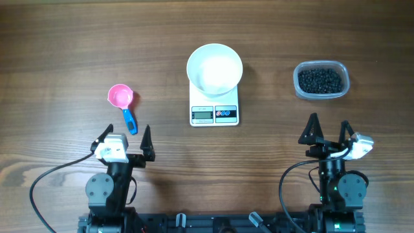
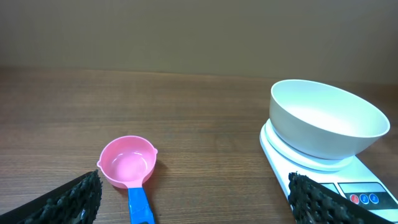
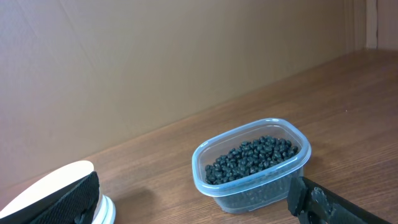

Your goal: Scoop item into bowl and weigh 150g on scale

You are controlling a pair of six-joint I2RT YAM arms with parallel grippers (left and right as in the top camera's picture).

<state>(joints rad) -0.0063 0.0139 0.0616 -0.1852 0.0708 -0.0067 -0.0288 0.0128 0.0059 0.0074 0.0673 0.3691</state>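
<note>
HANDS WIDE, NOTHING HELD: Both arms sit at the near edge of the table point(image 1: 65, 52) with jaws spread and empty. The left gripper point(image 1: 126, 133) is just short of the pink scoop point(image 1: 121, 97), and the right gripper point(image 1: 329, 122) faces the clear tub point(image 1: 298, 79) of black beads point(image 1: 320, 79). Between them, the white bowl point(image 1: 215, 68) sits empty on the scale point(image 1: 214, 114).

We judge 3 risks: the scoop's blue handle lies flat and may skid out of the grip, the light tub may slide under a digging scoop and spill beads, and a heaped scoop could overshoot 150 g.

Only the overhead view shows the whole display, which is too small to read. The left wrist view shows the bowl's bare inside, and the right wrist view shows how deep the beads lie.
</note>
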